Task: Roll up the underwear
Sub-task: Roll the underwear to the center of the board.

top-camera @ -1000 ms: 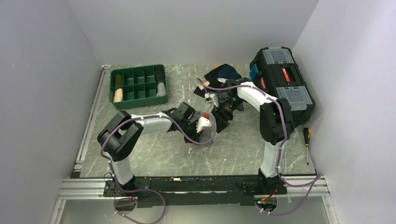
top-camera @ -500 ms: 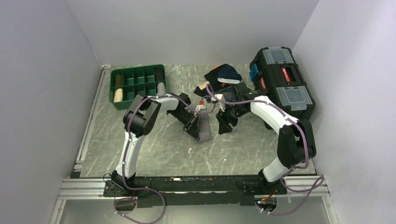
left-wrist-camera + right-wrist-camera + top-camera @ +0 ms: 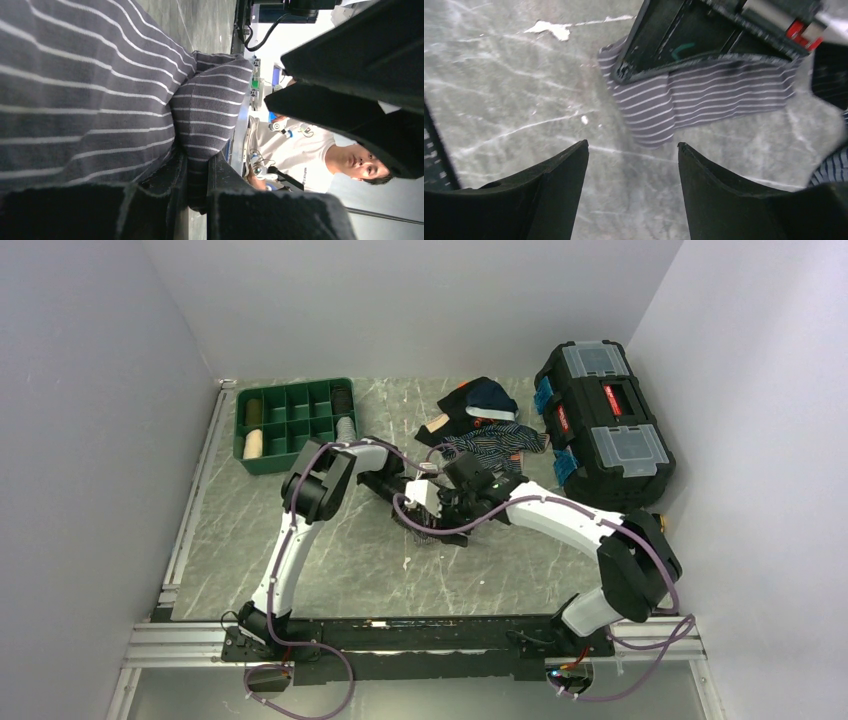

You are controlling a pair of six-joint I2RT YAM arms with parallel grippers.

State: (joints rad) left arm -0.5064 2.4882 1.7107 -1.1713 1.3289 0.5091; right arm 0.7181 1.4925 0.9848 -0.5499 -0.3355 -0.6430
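The underwear (image 3: 428,527) is grey cloth with thin white stripes, lying partly bunched on the marble table at the centre. My left gripper (image 3: 418,502) is shut on a fold of it; in the left wrist view the cloth (image 3: 210,100) is pinched between the two black fingers (image 3: 172,180), the gripper (image 3: 197,167) lying on its side. My right gripper (image 3: 447,517) is open and empty, just right of the left one. In the right wrist view it (image 3: 633,147) hovers over bare table, short of the underwear's edge (image 3: 704,100).
A pile of dark garments (image 3: 480,400) and a navy striped one (image 3: 495,445) lie behind the grippers. A black toolbox (image 3: 605,420) stands at the right. A green compartment tray (image 3: 295,425) with rolled cloth stands at the back left.
My right gripper has left the garment pile and come down and left, beside the left gripper. My left arm has drawn back and turned while holding the underwear.
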